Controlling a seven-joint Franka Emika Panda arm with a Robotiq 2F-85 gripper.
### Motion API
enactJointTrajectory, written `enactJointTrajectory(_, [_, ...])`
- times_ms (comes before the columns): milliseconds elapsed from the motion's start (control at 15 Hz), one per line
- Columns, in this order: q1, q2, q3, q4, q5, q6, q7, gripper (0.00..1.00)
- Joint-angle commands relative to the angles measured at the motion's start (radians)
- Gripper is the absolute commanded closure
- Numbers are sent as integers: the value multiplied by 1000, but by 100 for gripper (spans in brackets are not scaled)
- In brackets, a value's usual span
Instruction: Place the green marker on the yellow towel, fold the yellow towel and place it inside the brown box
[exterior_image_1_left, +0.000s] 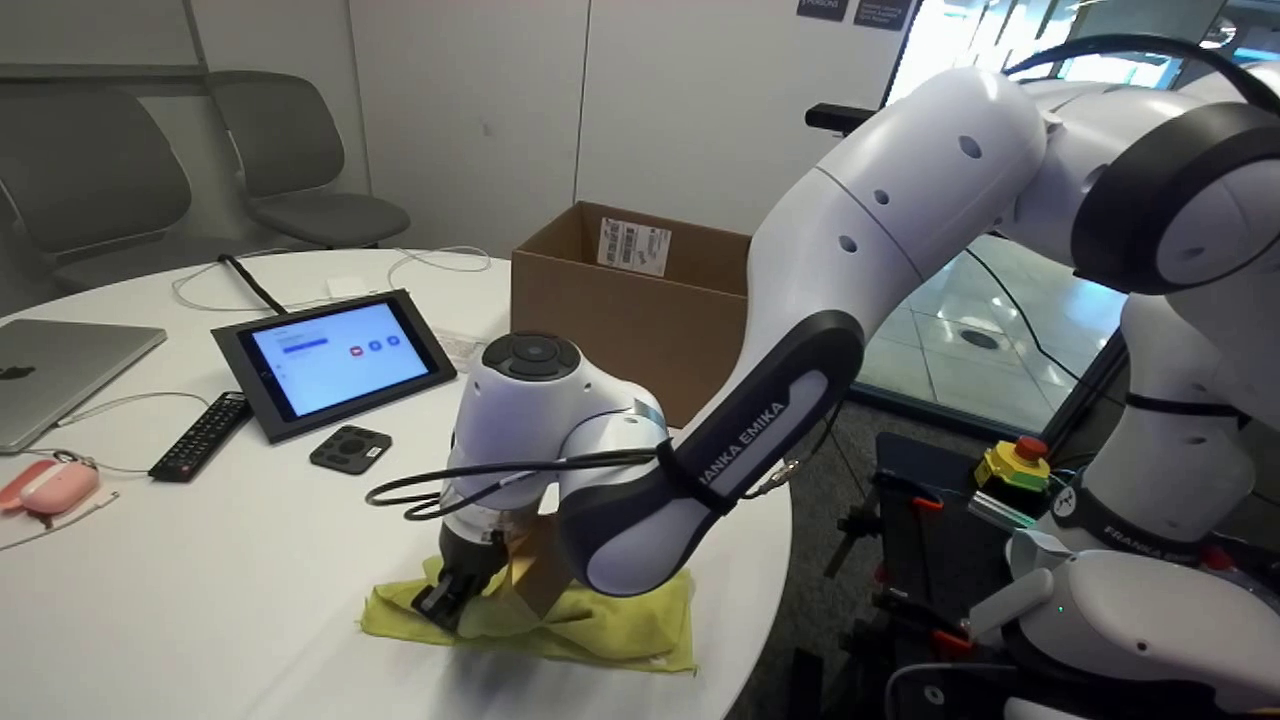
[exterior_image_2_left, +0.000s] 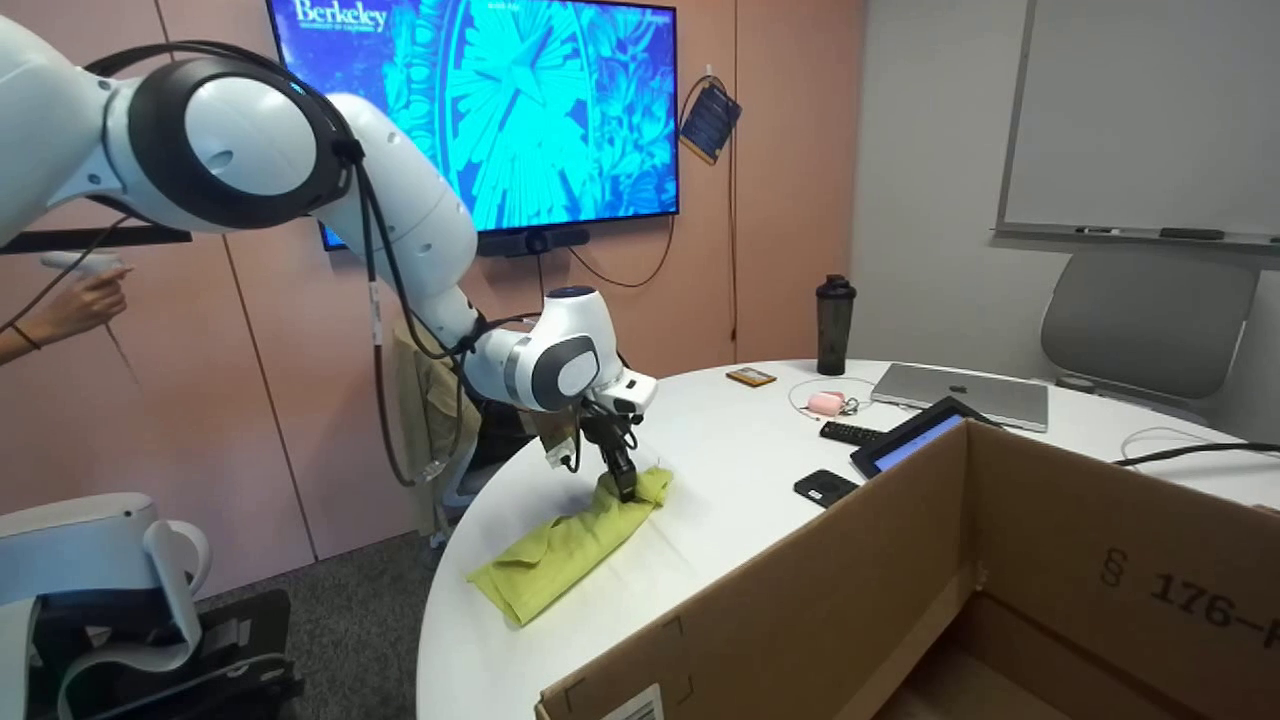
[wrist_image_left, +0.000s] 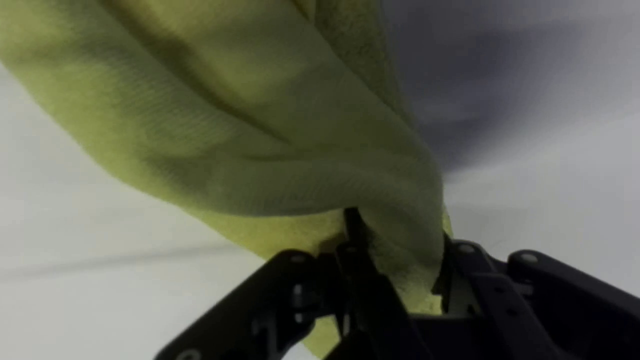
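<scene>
One claw (exterior_image_2_left: 625, 491), one towel (exterior_image_2_left: 565, 550), one box (exterior_image_2_left: 820, 590)

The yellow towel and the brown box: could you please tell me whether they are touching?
Apart: an exterior view shows a strip of white tabletop between the yellow towel and the brown box.

Rounded white arm (exterior_image_1_left: 885, 225) with white-lettered black panel (exterior_image_1_left: 745, 440), looped black cables (exterior_image_1_left: 570, 463), black claw (wrist_image_left: 397, 250)

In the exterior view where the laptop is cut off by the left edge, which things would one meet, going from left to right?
Pink earbud case, remote control, small black square device, gripper, brown cardboard box, red emergency-stop button. Overlapping things are left out.
</scene>
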Motion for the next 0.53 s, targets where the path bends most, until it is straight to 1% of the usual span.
enactJointTrajectory(0, [-14,-81,49,-72,25,47,-48,37])
enactJointTrajectory(67, [-17,-109,63,-97,27,66,-60,28])
enactJointTrajectory(200, [-38,-173,115,-146,34,89,-119,13])
enactJointTrajectory(333, [-57,-216,153,-168,48,92,-169,1])
enactJointTrajectory(467, [-67,-242,171,-177,49,81,-208,0])
